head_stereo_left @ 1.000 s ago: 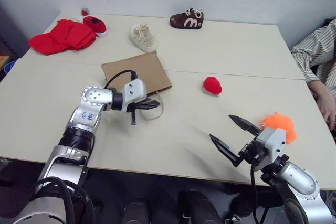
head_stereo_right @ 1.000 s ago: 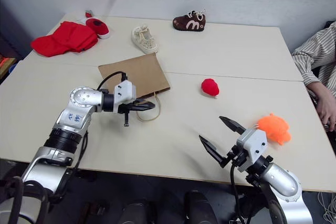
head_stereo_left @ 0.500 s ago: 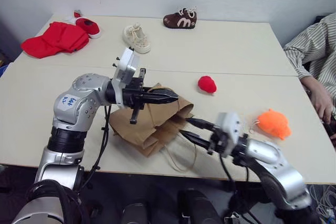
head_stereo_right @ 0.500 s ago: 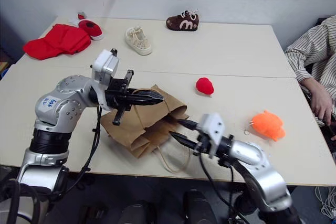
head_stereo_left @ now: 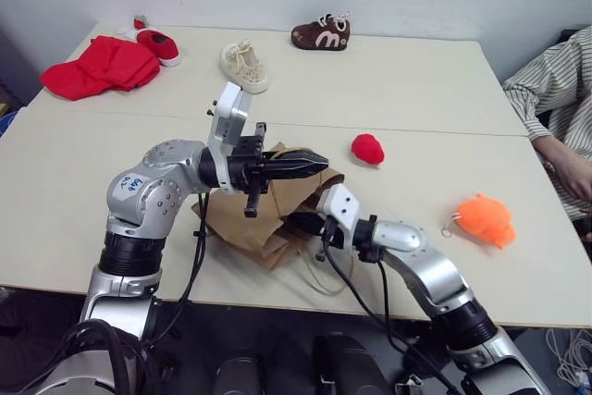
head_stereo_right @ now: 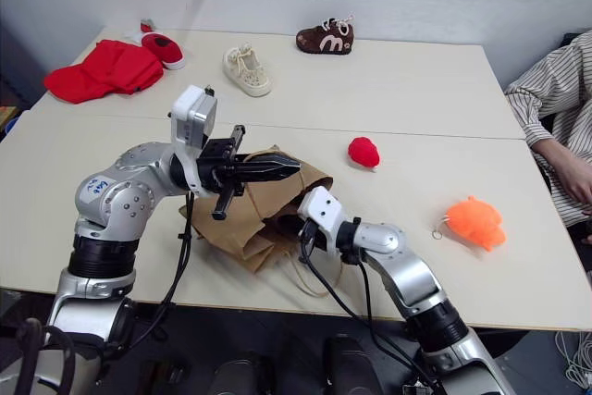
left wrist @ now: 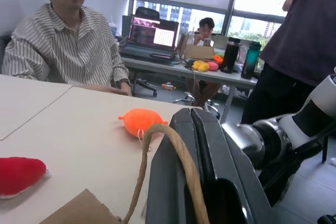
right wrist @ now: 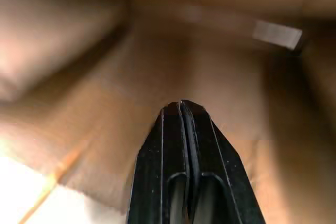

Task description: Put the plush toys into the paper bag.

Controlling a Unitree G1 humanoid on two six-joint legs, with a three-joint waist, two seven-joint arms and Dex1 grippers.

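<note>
The brown paper bag (head_stereo_left: 242,221) lies crumpled near the table's front, its mouth raised toward the right. My left gripper (head_stereo_left: 319,162) is shut on the bag's upper cord handle (left wrist: 181,157) and holds it up. My right gripper (right wrist: 181,104) is shut, its fingers pressed together inside the bag's mouth with brown paper all around and nothing between them. The red plush toy (head_stereo_left: 367,148) sits on the table just beyond the bag. The orange plush toy (head_stereo_left: 483,220), with its small ring, lies farther right, near the front edge.
At the back of the table (head_stereo_left: 416,99) are a red cloth (head_stereo_left: 102,64), a red shoe (head_stereo_left: 159,42), a cream shoe (head_stereo_left: 243,65) and a brown shoe (head_stereo_left: 321,32). A person's striped sleeve (head_stereo_left: 555,90) rests at the right edge. The bag's second handle loop (head_stereo_left: 324,277) hangs over the front edge.
My left gripper has lifted the bag by its handle and tipped the mouth up. My right gripper has shut and swung left from beside the orange toy into the bag's mouth.
</note>
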